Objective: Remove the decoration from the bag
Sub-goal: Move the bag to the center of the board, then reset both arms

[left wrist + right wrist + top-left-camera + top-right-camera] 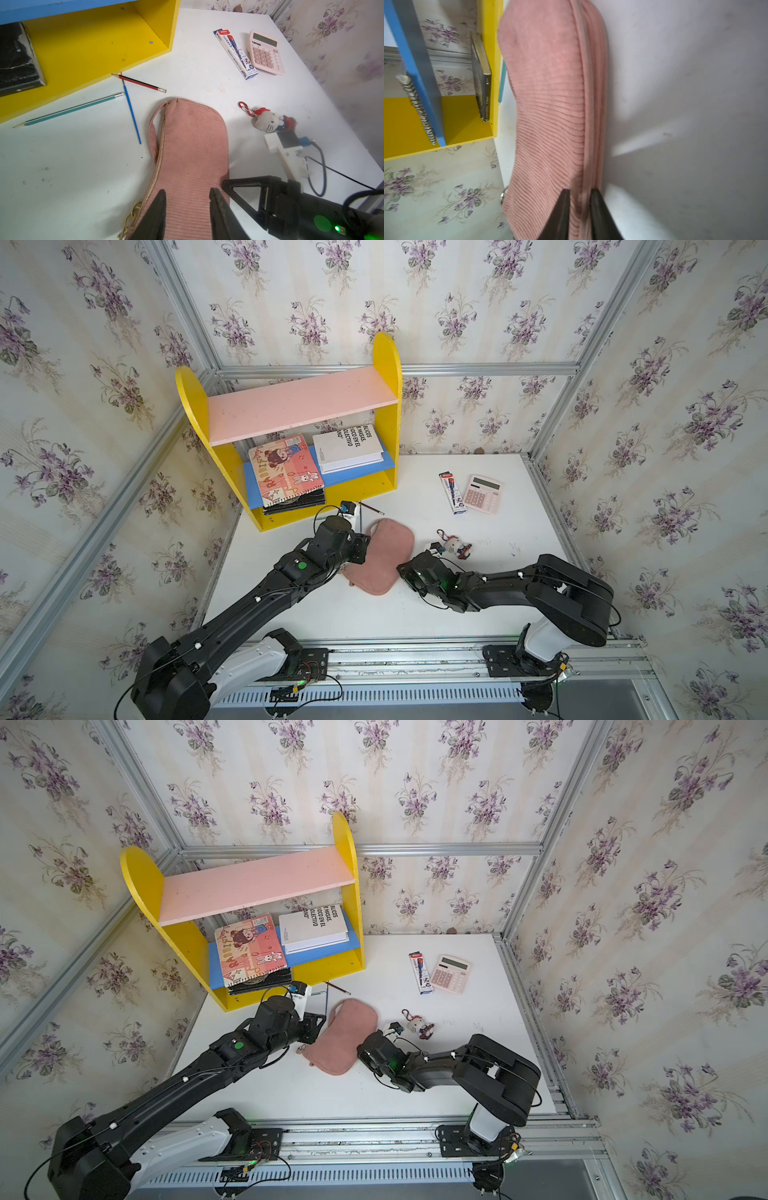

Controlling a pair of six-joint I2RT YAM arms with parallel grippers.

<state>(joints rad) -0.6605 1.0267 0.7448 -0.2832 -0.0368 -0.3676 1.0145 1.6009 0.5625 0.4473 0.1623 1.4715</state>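
My left arm stretches low across the counter (pixel 374 618), and my left pincer (pixel 187 193) is part open above the bag (pixel 388 556). My right arm lies bent and nearly flat, my right pincer (pixel 579 193) pinched narrow on the bag's opposite edge. The decoration (pixel 454 548) lies loose on the counter, apart from the bag, just beyond my right wrist.
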